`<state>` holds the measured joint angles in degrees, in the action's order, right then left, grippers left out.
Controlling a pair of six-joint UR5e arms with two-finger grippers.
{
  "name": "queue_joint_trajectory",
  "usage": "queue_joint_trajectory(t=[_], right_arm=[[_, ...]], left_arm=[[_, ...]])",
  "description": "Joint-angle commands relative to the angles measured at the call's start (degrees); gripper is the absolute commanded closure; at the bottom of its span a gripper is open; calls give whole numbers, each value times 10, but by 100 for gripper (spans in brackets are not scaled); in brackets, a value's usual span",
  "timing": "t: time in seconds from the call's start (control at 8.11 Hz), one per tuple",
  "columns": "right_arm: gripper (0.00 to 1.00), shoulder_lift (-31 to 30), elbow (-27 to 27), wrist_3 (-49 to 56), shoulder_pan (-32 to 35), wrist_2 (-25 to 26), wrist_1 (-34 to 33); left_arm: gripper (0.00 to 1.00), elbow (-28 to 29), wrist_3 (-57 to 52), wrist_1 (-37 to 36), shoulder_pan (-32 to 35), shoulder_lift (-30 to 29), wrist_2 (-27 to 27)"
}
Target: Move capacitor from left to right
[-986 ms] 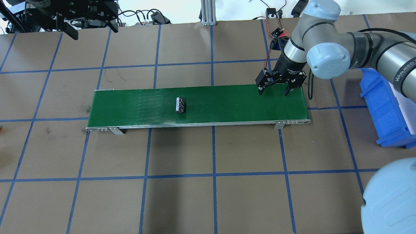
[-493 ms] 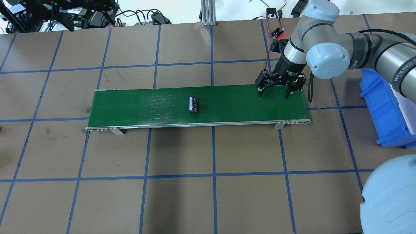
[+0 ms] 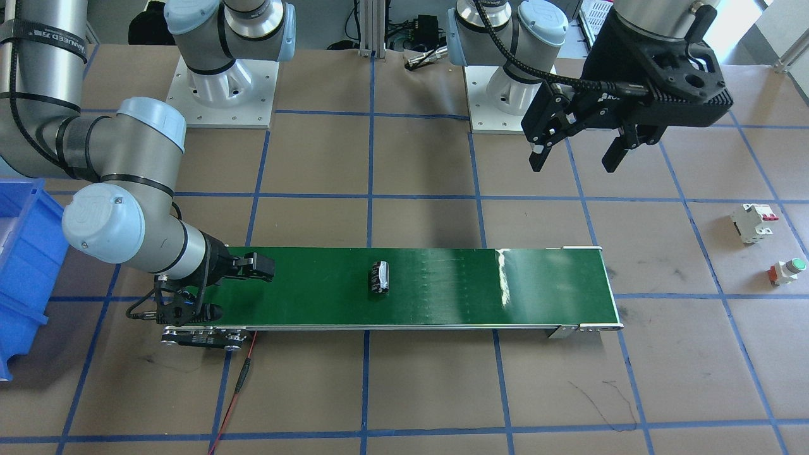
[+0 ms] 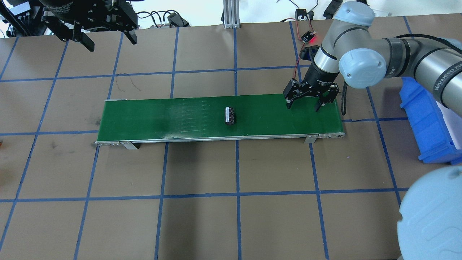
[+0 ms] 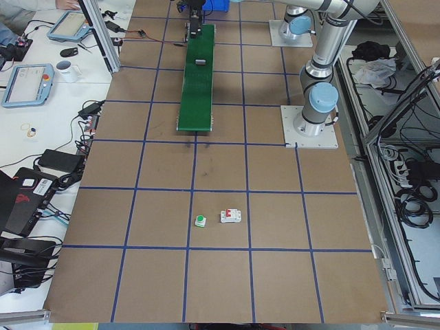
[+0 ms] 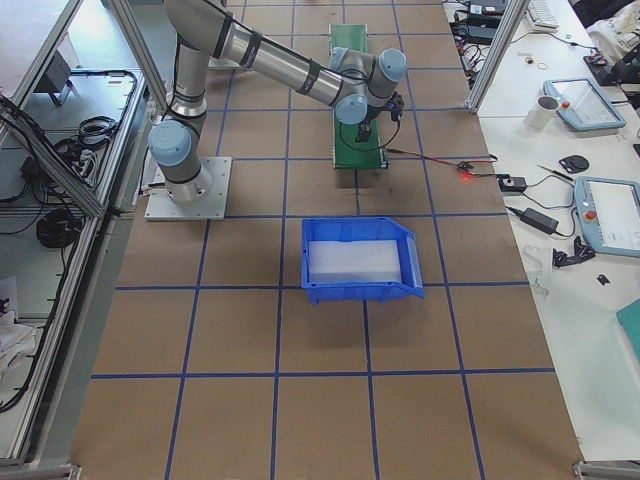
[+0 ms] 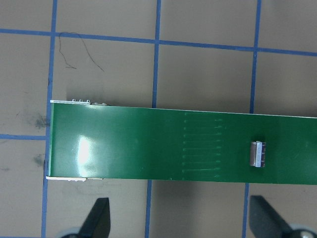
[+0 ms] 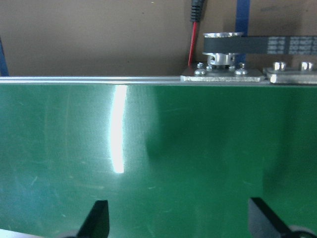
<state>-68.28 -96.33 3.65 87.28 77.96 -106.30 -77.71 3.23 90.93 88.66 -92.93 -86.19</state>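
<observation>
Farthest on the robot's left, two small parts sit on the brown table (image 3: 404, 392), near each other but apart: one white breaker (image 3: 752, 222) with a red switch and one green-topped push button (image 3: 784, 270). Both lie well clear of the belt.

The left gripper (image 4: 111, 42) hangs high over the table, above the belt's left half. Its two fingers (image 7: 96, 218) are spread wide with nothing between them.

One green conveyor belt (image 4: 162, 115) runs across the table from left to right. The single capacitor (image 4: 229, 116) lies on its side on the belt, at about mid-length, with its axis across the belt. It touches neither gripper and is well apart from both.

The right gripper (image 4: 303, 105) is low over the belt's right end. Its two fingers (image 8: 96, 218) are also spread wide, with only bare green belt between them.

One blue bin (image 4: 426, 119) stands on the table beyond the belt's right end.
</observation>
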Motion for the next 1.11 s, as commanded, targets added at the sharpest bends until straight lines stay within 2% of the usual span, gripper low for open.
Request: queue_joint_trajectory(t=[0.0, 0.49, 0.99], right_arm=[[0, 0, 0, 0, 0, 0, 3], [0, -1, 1, 0, 0, -18, 3], [0, -2, 1, 7, -1, -16, 3]], left_arm=[[0, -9, -11, 5, 0, 10, -24], [0, -10, -7, -1, 3, 7, -20], [0, -12, -9, 0, 3, 12, -26]])
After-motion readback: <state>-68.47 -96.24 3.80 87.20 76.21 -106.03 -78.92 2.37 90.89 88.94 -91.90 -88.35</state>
